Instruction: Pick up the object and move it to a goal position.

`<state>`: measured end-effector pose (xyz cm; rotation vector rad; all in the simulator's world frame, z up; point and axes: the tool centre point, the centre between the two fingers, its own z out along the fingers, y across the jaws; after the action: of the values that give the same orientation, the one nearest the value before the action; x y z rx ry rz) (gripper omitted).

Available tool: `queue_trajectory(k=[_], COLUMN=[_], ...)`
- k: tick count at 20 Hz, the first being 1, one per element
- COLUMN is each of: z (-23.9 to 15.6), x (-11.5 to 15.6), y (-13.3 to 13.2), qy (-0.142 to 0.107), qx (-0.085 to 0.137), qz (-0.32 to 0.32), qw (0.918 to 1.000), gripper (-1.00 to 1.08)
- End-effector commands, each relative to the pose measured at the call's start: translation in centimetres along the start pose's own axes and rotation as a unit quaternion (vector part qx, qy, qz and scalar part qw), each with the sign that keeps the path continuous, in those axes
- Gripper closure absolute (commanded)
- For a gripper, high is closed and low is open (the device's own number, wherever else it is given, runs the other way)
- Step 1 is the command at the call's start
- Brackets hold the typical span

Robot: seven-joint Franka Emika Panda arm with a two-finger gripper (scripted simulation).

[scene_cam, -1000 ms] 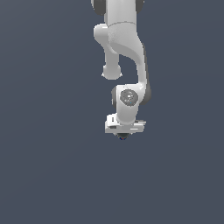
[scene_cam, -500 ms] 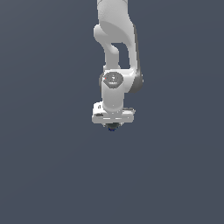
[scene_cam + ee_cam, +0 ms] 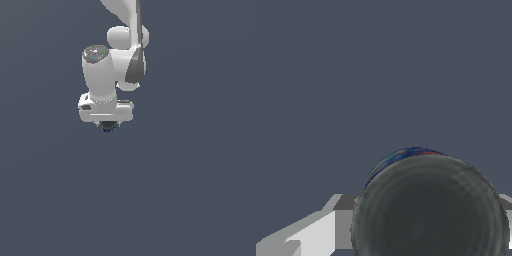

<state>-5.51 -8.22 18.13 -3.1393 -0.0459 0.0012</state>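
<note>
Item: one white hand (image 3: 107, 125) on a single Panda arm (image 3: 111, 70), set against a plain slate-grey ground in which no tabletop edge, goal marker or other article can be made out. Contents: the object (image 3: 108, 127), a small dark round can-like piece, blackish with a trace of blue, lodged directly beneath the hand's broad white body and far narrower than it. Relation of object to hand: centred under the palm, just protruding below it in the exterior view; the wrist view shows the object (image 3: 428, 205) end-on, a dark grey circular face filling the near field with a thin blue and red rim at its far edge, which suggests its long axis runs roughly along the hand's own pointing direction. White hand parts flank it on both sides in that view. State of hand: judged to be closed around the object, since the piece sits between the jaws with nothing visible beneath it; actual pad contact is hidden. Stage, by judgement: pick complete, carry under way. Requirement for the next move: translate without loosening, as the object rides directly below the hand and the goal position is nowhere shown.
</note>
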Motion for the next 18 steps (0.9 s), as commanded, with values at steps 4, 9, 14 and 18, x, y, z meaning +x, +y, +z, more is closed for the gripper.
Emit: queue_trajectory(k=[4,9,14,18], z=[-5.1,-9.5,-13.3,-15.5], x=[-2.0,-3.6,-4.9,-5.5], y=[4.7,8.9,12.5,14.6], qy=[0.001,0.001,0.001,0.0], qx=[0.001,0.001,0.0,0.0], qz=[0.0,0.0,0.0,0.0], qw=[1.0,1.0,1.0,1.0], gripper=[1.08,1.08,1.08,1.08])
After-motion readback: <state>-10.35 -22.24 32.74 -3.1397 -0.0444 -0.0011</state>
